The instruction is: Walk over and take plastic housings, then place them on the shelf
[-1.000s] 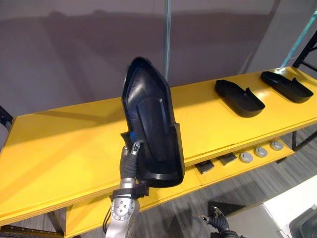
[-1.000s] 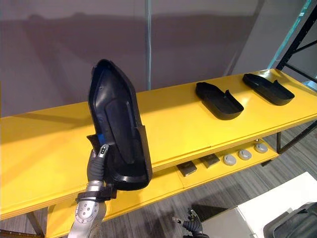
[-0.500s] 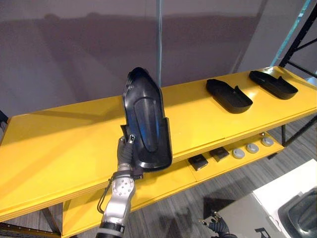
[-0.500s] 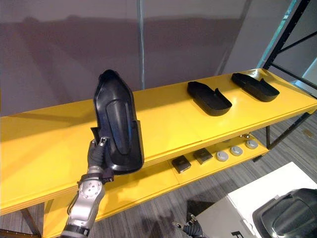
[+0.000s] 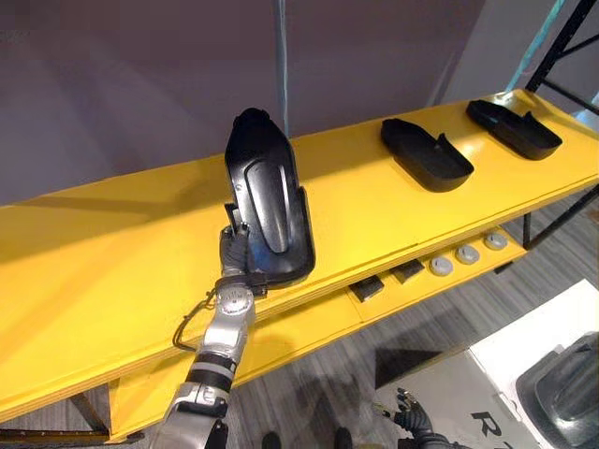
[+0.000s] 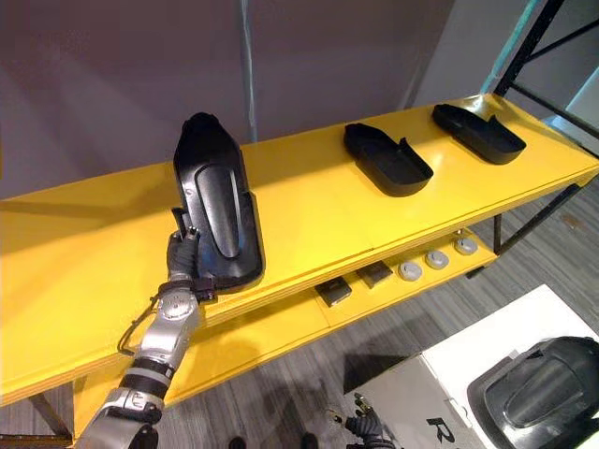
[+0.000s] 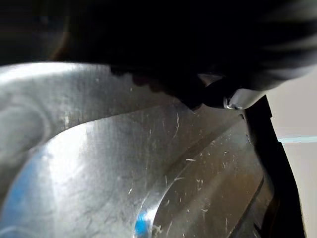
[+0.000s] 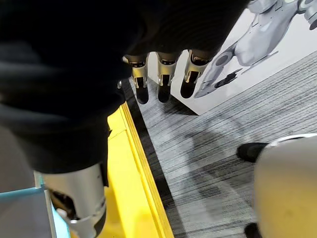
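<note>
With the left hand point(image 5: 234, 254) curled tight round the lower end of the black housing point(image 5: 267, 196), standing upright at the front edge of the yellow shelf point(image 5: 103, 271), reach further in before lowering. Tip forward gently and lay flat on the bare board, well apart from the two housings point(image 5: 426, 154) lying further right. Release only once fully settled, to avoid a slide off the edge. No need for the right hand point(image 8: 158, 82), slack-fingered and empty, down low.

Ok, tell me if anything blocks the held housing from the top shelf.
Nothing visible does. The left hand holds the housing upright over a bare stretch of yellow shelf; two other housings lie well off to its right.
</note>
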